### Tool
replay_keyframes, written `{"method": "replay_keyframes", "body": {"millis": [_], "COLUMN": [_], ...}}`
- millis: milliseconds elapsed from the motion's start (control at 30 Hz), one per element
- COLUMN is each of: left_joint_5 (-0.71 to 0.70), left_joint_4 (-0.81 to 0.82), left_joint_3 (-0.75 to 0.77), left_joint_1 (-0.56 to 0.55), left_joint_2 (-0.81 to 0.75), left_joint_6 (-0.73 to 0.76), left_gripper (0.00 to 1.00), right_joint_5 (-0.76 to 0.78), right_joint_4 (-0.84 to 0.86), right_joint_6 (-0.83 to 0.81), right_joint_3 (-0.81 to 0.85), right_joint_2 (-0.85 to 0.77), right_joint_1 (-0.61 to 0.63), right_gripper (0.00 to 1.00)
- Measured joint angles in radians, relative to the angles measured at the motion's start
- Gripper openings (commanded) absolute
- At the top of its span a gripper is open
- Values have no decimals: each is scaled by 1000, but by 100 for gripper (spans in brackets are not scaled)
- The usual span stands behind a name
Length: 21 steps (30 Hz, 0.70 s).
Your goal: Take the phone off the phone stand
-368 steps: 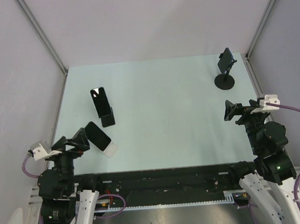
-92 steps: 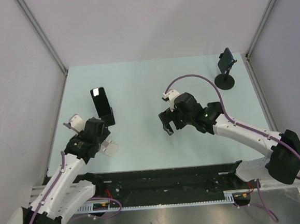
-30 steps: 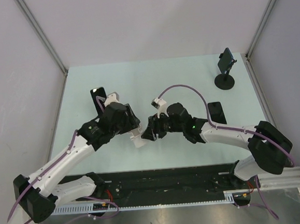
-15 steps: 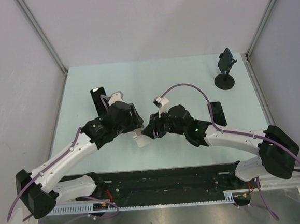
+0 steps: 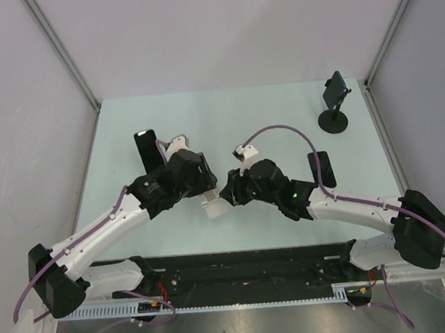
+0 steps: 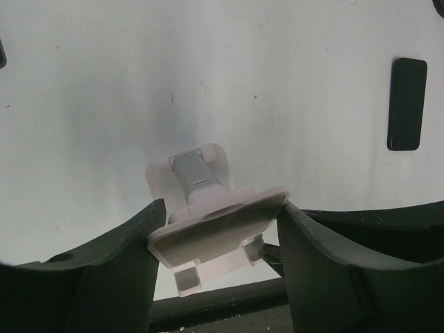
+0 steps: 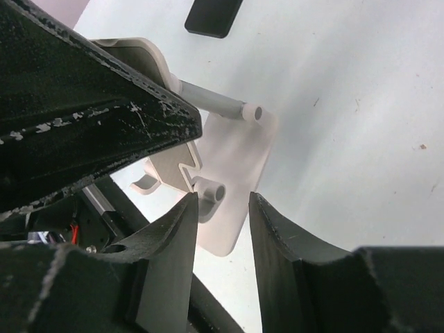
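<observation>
— In the middle of the pale green table, what is my left gripper doing?

— It is clamped on the white plastic phone stand: your two dark fingers press the side edges of its tilted cradle plate, and that plate is bare.

— And the right gripper?

— Its jaws stand apart with a narrow gap, nose to nose with your left one. A small white peg under the cradle sits in that gap; nothing looks pinched.

— So where is the phone?

— The slim black rectangular phone lies flat on the table, well apart from the stand, off to the right of both grippers and just beside the forearm of your right arm. Its long axis runs roughly away from the bases. Your right arm is much the nearer, but its gripper points away from the phone, toward the stand.

— Then what's left?

— By my reading the phone is off this stand, so you need only set the stand down: lower it to the table, part your left fingers, then draw each arm back on its own side, the right one keeping clear of the phone behind it.
</observation>
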Motion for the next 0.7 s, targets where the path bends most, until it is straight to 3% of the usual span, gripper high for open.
{"method": "replay_keyframes", "body": {"millis": [700], "left_joint_5": [3], "left_joint_4": [61], "left_joint_3": [60], "left_joint_1": [-6], "left_joint_2": [27], "left_joint_6": [26], "left_gripper": [0], "right_joint_5": [-379], "right_joint_4": [14], "right_joint_6": [244], "right_joint_3": [0], "right_joint_2": [-37], "right_joint_1": [-208], "right_gripper": [41]}}
